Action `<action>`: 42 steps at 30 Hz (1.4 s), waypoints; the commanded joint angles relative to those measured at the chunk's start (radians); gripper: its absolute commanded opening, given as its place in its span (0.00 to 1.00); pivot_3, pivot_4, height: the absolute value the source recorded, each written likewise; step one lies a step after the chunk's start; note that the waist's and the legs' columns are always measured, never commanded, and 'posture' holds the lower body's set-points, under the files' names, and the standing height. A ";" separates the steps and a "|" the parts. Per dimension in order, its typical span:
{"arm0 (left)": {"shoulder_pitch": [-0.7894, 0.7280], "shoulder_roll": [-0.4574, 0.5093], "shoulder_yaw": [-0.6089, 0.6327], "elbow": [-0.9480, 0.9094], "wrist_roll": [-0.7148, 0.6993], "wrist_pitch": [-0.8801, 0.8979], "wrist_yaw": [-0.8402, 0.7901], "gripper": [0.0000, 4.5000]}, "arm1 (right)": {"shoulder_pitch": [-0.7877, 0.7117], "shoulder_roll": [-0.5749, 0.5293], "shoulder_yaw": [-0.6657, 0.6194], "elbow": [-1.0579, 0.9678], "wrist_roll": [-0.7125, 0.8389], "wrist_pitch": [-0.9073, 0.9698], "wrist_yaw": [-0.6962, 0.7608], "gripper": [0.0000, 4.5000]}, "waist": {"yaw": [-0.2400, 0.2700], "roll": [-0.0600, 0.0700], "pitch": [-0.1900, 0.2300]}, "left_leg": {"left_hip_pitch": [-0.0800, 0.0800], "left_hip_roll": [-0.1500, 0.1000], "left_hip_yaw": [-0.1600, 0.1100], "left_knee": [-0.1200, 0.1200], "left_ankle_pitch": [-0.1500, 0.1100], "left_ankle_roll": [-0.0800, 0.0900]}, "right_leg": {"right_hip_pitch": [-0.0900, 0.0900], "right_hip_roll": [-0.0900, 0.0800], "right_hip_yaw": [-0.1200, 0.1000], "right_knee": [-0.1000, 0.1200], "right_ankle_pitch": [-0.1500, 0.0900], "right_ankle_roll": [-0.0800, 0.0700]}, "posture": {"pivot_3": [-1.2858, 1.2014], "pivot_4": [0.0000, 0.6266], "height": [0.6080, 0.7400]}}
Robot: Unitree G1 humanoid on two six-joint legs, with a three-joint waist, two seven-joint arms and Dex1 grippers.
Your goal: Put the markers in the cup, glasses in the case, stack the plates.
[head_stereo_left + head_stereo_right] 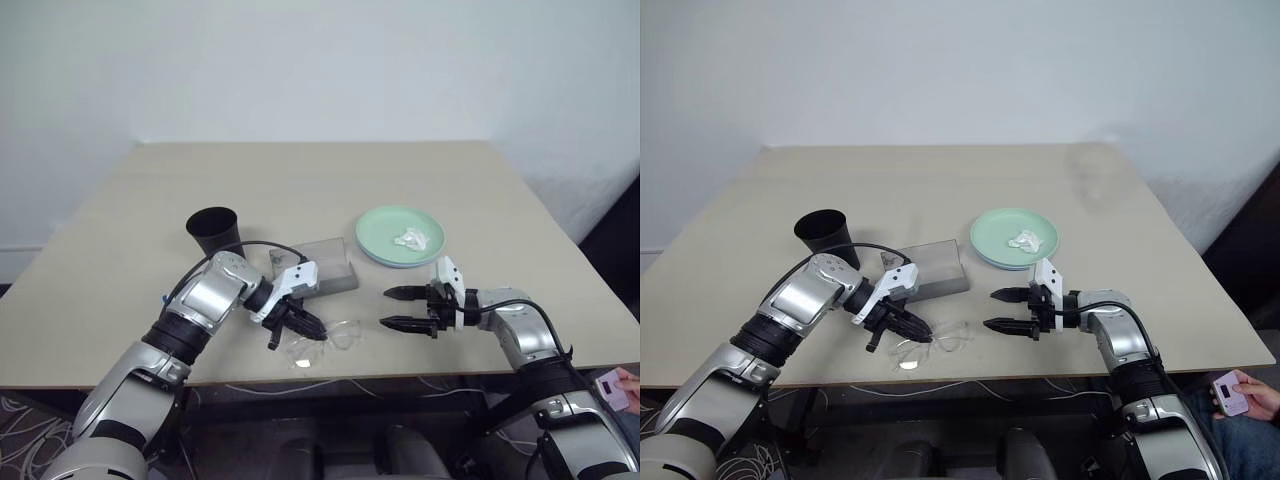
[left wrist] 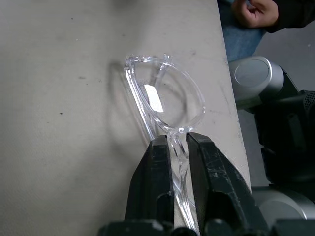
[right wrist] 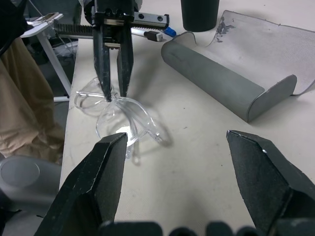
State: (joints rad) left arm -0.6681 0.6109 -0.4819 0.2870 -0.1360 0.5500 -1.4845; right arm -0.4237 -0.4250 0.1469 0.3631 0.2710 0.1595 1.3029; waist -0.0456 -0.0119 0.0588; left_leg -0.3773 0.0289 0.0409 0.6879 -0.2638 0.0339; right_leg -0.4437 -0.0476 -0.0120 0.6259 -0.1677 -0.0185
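The left gripper (image 1: pixel 305 327) is clamped on the bridge of the glasses (image 1: pixel 325 343), which lie near the table's front edge, just in front of the case (image 1: pixel 322 266). Risk: the thin clear frame may slip or twist in this narrow pinch and fall off the edge. The right gripper (image 1: pixel 402 308) stands wide beside the glasses, empty. The case lies open; nothing blocks it. The cup (image 1: pixel 212 231) stands left of the case, the mint plate (image 1: pixel 400 235) right.
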 commanded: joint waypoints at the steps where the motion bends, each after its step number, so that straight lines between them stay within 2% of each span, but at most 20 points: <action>1: -0.034 0.003 0.041 0.003 -0.001 -0.009 0.013 0.00 | -0.037 0.001 -0.005 -0.009 0.001 -0.021 -0.005 0.78 | 0.000 0.000 0.000 | 0.000 0.000 0.000 0.000 0.000 0.000 | 0.000 0.000 0.000 0.000 0.000 0.000 | 0.52 0.00 0.86; 9: -0.043 0.000 0.056 0.013 -0.003 -0.031 0.024 0.00 | -0.050 0.006 -0.002 0.012 -0.006 -0.032 -0.015 0.78 | 0.000 0.000 0.000 | 0.000 0.000 0.000 0.000 0.000 0.000 | 0.000 0.000 0.000 0.000 0.000 0.000 | 0.52 0.00 0.86; 20: -0.139 0.016 0.171 0.026 -0.040 -0.070 0.018 0.00 | -0.076 0.008 -0.021 0.086 -0.030 -0.081 -0.056 0.78 | 0.000 0.000 0.000 | -0.001 0.000 0.000 0.000 0.000 0.000 | 0.000 0.000 0.000 0.000 0.001 0.002 | 0.52 0.00 0.86; 23: -0.198 -0.005 0.210 0.108 -0.011 -0.129 0.100 0.00 | -0.092 0.011 -0.025 0.114 -0.032 -0.097 -0.060 0.78 | -0.001 -0.001 0.000 | 0.000 0.000 0.000 0.000 0.000 0.000 | 0.000 0.000 0.000 0.000 0.001 0.002 | 0.52 0.00 0.86; 29: -0.309 -0.048 0.153 0.431 0.199 -0.461 0.359 0.00 | -0.109 0.028 -0.036 0.124 -0.013 -0.107 -0.065 0.78 | 0.000 -0.001 0.000 | 0.000 0.000 0.000 0.001 0.000 0.000 | 0.001 0.000 0.000 0.000 0.002 0.002 | 0.52 0.00 0.86; 35: -0.358 -0.127 0.154 0.631 0.242 -0.602 0.367 0.00 | -0.102 0.039 -0.038 0.113 -0.016 -0.108 -0.076 0.78 | 0.001 -0.001 0.000 | -0.002 0.000 0.001 0.001 0.000 0.001 | -0.001 0.000 0.000 -0.001 0.002 0.004 | 0.52 0.00 0.86; 42: -0.380 -0.179 0.146 0.748 0.297 -0.665 0.354 0.00 | -0.072 0.040 -0.043 0.083 -0.013 -0.102 -0.091 0.78 | 0.001 -0.002 -0.001 | -0.002 -0.001 0.001 0.001 0.000 0.001 | 0.000 0.000 0.000 -0.001 0.003 0.004 | 0.52 0.00 0.86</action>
State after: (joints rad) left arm -1.0047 0.4341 -0.3379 1.0323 0.1504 -0.0956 -1.1248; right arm -0.4897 -0.3806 0.1321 0.4911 0.2348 0.0670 1.2178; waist -0.0451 -0.0142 0.0583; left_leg -0.3793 0.0284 0.0416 0.6885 -0.2641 0.0347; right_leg -0.4442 -0.0477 -0.0122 0.6253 -0.1649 -0.0140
